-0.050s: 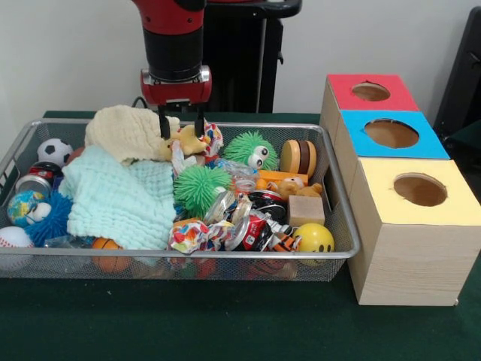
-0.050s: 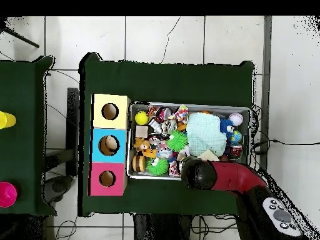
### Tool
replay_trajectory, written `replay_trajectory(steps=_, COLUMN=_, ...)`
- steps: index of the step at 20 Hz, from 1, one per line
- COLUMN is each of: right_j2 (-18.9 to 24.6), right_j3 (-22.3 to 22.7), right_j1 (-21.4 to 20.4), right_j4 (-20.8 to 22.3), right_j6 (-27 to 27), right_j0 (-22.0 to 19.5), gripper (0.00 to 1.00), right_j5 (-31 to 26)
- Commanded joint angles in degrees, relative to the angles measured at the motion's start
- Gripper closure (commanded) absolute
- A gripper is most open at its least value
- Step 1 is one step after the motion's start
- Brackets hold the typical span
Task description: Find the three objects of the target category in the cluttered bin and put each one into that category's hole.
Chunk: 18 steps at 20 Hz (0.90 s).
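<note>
While the wire mesh bin (image 1: 331, 256) sits around the middle of the green desk (image 1: 225, 323), its contents lie in a loose heap, which is why a search is required. Nearest the front rail are a yellow smiley ball (image 1: 314, 238), crumpled foil wrappers (image 1: 225, 232) and a baseball (image 1: 13, 239). Behind them a pale mint cloth (image 1: 120, 199) covers the middle-left area and is judged to hide further items. A green spiky ball (image 1: 197, 186) lies just beside the cloth; a second one with eyes (image 1: 252, 149) lies farther back, near a wooden yo-yo (image 1: 299, 156).

At the far side, the end effector (image 1: 181, 126) hangs with its fingers spread, their tips astride a small yellow plush toy (image 1: 188, 140) next to a cream cloth (image 1: 128, 129). Nothing is gripped. The target category is not stated, so the plush is only the probable candidate.

Beside the bin, three box holes stand in a row: yellow (image 1: 419, 189) nearest, blue (image 1: 391, 133), then red (image 1: 370, 92). A plain pale wall (image 1: 68, 53) closes the room; the overhead view shows a tiled floor (image 2: 162, 37).
</note>
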<state>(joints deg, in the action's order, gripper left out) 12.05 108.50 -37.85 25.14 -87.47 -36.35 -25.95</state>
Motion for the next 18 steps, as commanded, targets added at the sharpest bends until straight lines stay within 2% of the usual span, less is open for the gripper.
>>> replay_trajectory(steps=1, right_j2=-0.20, right_j3=-0.53, right_j1=0.68, right_j4=0.61, right_j6=-5.02, right_j0=0.63, gripper=0.00, right_j5=-0.19)
replay_trajectory(steps=2, right_j2=-0.09, right_j3=-0.56, right_j1=0.77, right_j4=0.51, right_j6=-5.08, right_j0=0.58, gripper=0.00, right_j5=0.12)
replay_trajectory(steps=3, right_j2=0.02, right_j3=-0.58, right_j1=0.85, right_j4=0.41, right_j6=-5.14, right_j0=0.52, gripper=1.00, right_j5=0.42)
replay_trajectory(steps=6, right_j2=0.03, right_j3=-0.12, right_j1=-0.56, right_j4=-0.70, right_j6=-4.96, right_j0=0.78, gripper=1.00, right_j5=-2.24)
replay_trajectory(steps=10, right_j2=-0.03, right_j3=1.62, right_j1=-1.78, right_j4=-0.91, right_j6=-5.08, right_j0=0.20, gripper=1.00, right_j5=-2.07)
replay_trajectory(steps=18, right_j2=0.19, right_j3=0.70, right_j1=-1.24, right_j4=-1.45, right_j6=-5.32, right_j0=0.31, gripper=1.00, right_j5=-2.59)
